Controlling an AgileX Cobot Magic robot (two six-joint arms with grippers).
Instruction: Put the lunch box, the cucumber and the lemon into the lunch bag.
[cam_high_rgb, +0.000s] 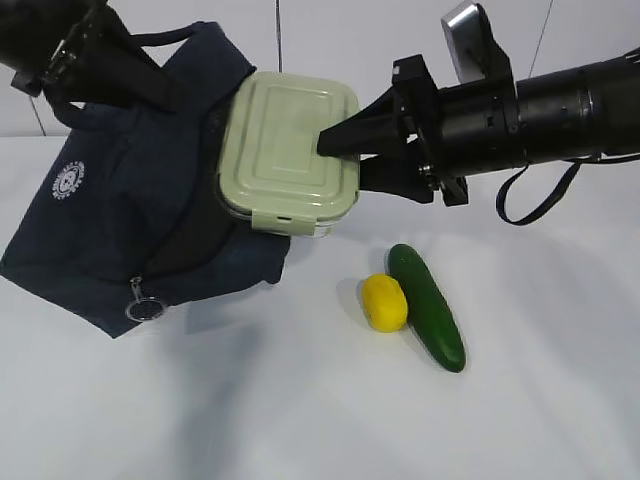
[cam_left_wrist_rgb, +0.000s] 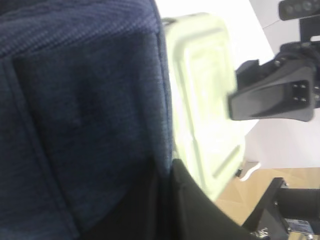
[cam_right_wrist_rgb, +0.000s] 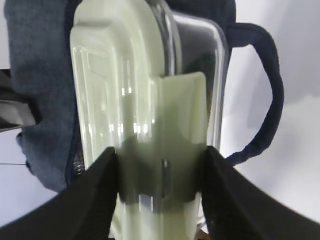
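The right gripper (cam_high_rgb: 340, 150) clamps the box (cam_high_rgb: 285, 150) at the bag (cam_high_rgb: 110, 230) mouth (left gripper shut on fabric), lemon (cam_high_rgb: 384, 302) and cucumber (cam_high_rgb: 427, 305) waiting on the table (cam_high_rgb: 300, 420).

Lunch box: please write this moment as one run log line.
lunch box: held by right pincer, at lunch bag mouth | left pincer: holding bag | lemon, cucumber: on table

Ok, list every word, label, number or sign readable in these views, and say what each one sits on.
Round white emblem on the lunch bag, at in the exterior view: there may be lettering around its ring, but it is too small to read.
Lunch box lid: embossed ridges only, no text visible.
Lemon and cucumber: no labels or stickers.
Wrist views: no readable text.
Nothing can be quoted as legible.
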